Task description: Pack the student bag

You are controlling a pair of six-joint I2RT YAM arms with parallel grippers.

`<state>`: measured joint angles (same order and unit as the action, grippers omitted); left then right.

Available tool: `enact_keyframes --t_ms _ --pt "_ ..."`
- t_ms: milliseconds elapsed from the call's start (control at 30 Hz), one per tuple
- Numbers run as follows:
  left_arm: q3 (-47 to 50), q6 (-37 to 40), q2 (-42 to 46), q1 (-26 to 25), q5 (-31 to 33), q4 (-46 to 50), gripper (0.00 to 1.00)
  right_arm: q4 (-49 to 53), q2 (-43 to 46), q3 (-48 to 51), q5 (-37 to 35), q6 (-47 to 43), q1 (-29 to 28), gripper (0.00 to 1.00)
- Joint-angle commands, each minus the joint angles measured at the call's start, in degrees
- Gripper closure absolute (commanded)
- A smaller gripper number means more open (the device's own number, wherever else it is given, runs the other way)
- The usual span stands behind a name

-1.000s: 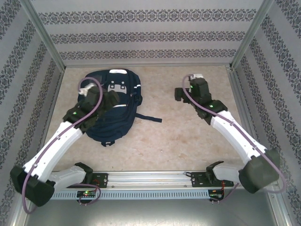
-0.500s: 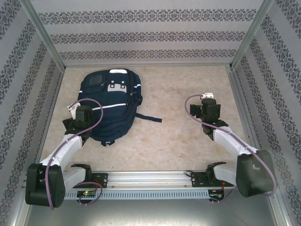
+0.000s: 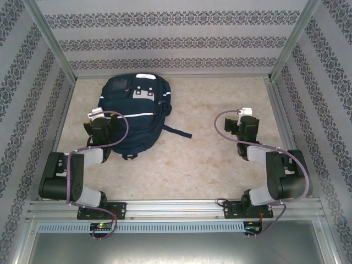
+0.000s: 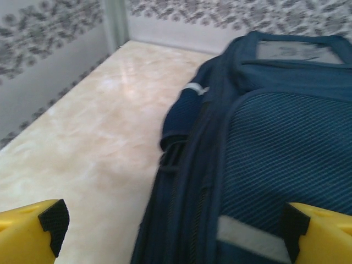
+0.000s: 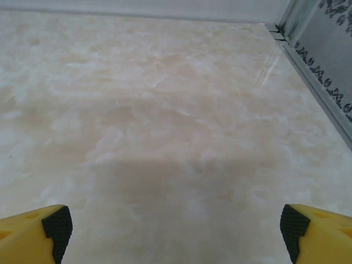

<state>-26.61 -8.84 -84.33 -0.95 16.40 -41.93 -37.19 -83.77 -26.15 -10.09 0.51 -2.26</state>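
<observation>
The student bag (image 3: 135, 113) is a large navy-blue backpack lying flat on the left half of the table, with its light patches at the far end and a dark strap (image 3: 179, 132) trailing right. My left gripper (image 3: 105, 122) is at the bag's near-left edge, folded back and open. In the left wrist view the bag (image 4: 275, 148) lies right of centre, its zipped side running between my wide-apart yellow fingers (image 4: 33, 234); the left gripper (image 4: 174, 228) holds nothing. My right gripper (image 3: 243, 122) is open over bare table on the right, and the right gripper (image 5: 174, 228) holds nothing.
Patterned walls enclose the beige marble table (image 3: 209, 159) on three sides, with metal corner posts (image 3: 291, 44). A metal rail (image 3: 176, 208) carries both arm bases at the near edge. The right wall's frame (image 5: 319, 82) runs close to the right gripper.
Both arms have drawn back toward their bases and folded up. The left gripper came off the bag's top to its near-left edge. The bag now lies slightly farther back and turned.
</observation>
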Motion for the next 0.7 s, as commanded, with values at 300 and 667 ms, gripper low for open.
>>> enact_keyframes --t_ms 300,667 --pt "3.1 8.0 -5.0 0.6 -14.1 -6.2 0.0 -14.0 -2.7 4.0 8.3 0.5 1.1 0.02" --pt "3.2 8.0 -5.1 0.6 -14.0 -6.1 0.0 -13.7 -2.6 4.0 8.3 0.5 1.0 0.02"
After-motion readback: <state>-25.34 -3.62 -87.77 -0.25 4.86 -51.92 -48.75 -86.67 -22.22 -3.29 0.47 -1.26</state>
